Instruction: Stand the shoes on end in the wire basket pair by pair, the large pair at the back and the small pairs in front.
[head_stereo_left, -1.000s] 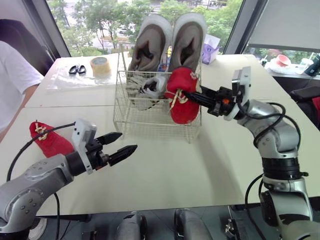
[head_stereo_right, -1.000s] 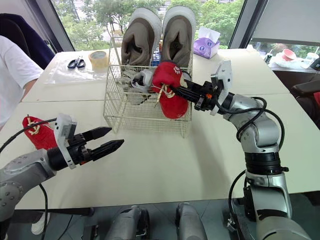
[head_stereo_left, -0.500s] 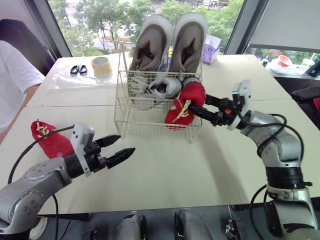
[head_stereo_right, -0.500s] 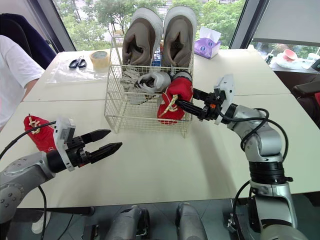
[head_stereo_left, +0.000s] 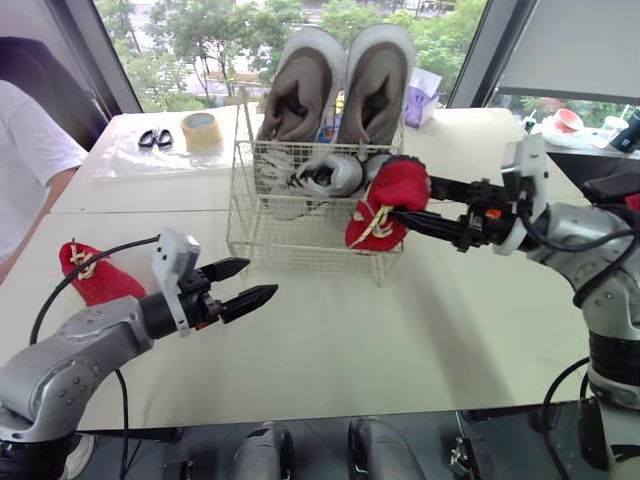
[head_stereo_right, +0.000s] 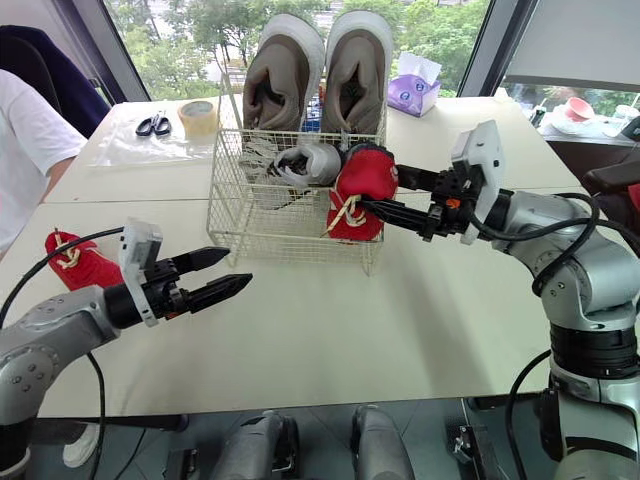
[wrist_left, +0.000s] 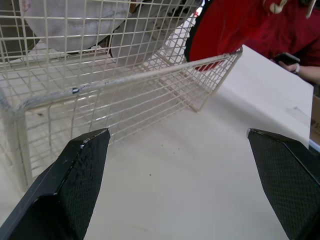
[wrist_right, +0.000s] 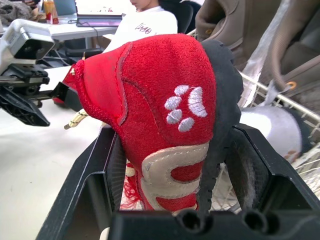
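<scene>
A white wire basket stands mid-table. Two large grey-brown shoes stand on end at its back, and small grey-and-white shoes lie in the front left. My right gripper is part open around a small red shoe with a white paw print, held at the basket's front right corner, level with the rim. A second red shoe lies on the table at the far left. My left gripper hovers open and empty over the table, in front of the basket's left side.
Scissors and a roll of tape lie at the back left. A purple tissue box sits behind the basket on the right. A person in a white shirt sits at the left edge of the table.
My right gripper dipped the red shoe down at the basket's front right, then lifted it and drew back to the right. My left gripper edged a little toward the basket, still open.
</scene>
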